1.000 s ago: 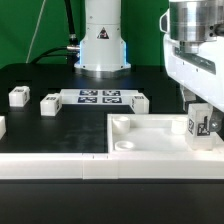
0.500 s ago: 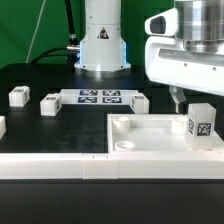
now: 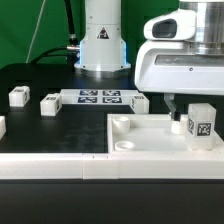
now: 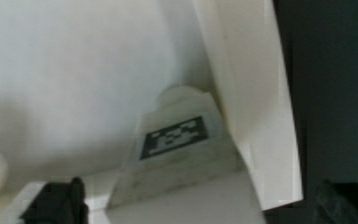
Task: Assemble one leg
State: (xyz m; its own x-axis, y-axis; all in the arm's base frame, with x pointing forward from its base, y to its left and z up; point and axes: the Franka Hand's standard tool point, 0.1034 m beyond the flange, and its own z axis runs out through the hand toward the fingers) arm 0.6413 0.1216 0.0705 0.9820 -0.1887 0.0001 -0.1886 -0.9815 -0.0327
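A small white leg with a black-and-white tag stands upright in the near corner socket of the large white panel, at the exterior view's right. My gripper hangs just above the panel, close beside the leg, and does not hold it. In the wrist view the leg lies against the panel's raised rim. My gripper is open there, with its dark fingertips wide apart at the frame's edge.
Three loose white legs lie on the black table around the marker board. Another white part shows at the left edge. The robot base stands at the back. A white rail runs along the front.
My gripper has turned nearly on the spot. The leg stays standing in the panel's corner.
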